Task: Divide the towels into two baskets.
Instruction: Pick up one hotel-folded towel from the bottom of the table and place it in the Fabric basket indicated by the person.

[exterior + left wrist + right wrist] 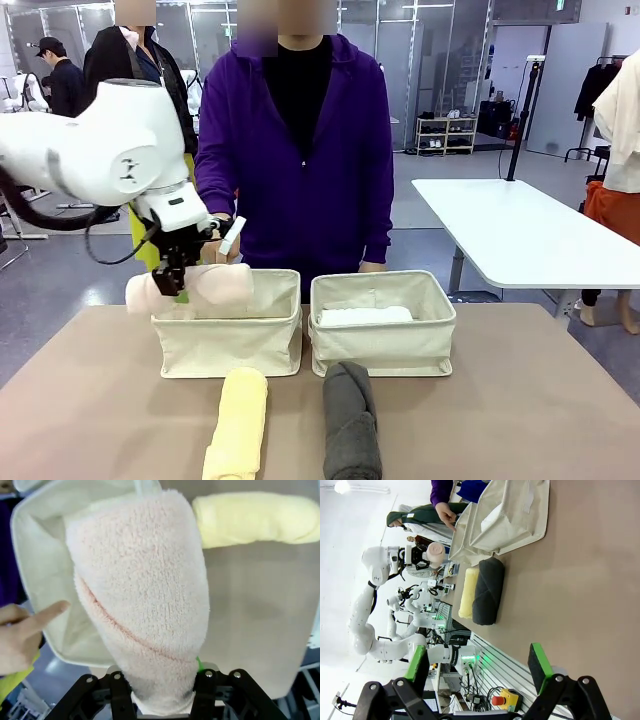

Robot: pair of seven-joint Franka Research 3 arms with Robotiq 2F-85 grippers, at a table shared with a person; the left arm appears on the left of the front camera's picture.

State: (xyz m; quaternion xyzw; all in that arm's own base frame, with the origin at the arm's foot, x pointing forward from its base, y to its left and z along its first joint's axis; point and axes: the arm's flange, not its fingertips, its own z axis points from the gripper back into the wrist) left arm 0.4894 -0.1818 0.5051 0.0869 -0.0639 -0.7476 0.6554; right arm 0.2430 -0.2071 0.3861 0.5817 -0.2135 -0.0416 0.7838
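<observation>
Currently gripped: the left jaws are clamped narrow on the pink towel (195,287), biting it left of its middle.
Pink towel position: level with the rim of the left basket (230,345), over its near left corner. One end pokes out past the left wall. I cannot tell whether it touches the rim.
Other arm: the right jaws stand wide and hold nothing, well apart from the towels.
Other towels: the white towel (365,316) lies inside the right basket (385,350). The yellow towel (237,425) and the grey towel (352,432) lie on the table (520,420), one just in front of each basket.
Person's hand (17,640): one finger points at the left basket's inner wall, near the pink towel.
Risk, spill: released from here, the overhanging end would likely drag the roll over the soft wall and onto the table.
Risk, wall: pushing down off-centre could fold the fabric rim inward and block the opening.
Risk, contact: shifting the towel toward the basket's middle carries it toward the pointing finger.
Risk, unrolling: an off-centre bite may let the longer end sag and loosen.
</observation>
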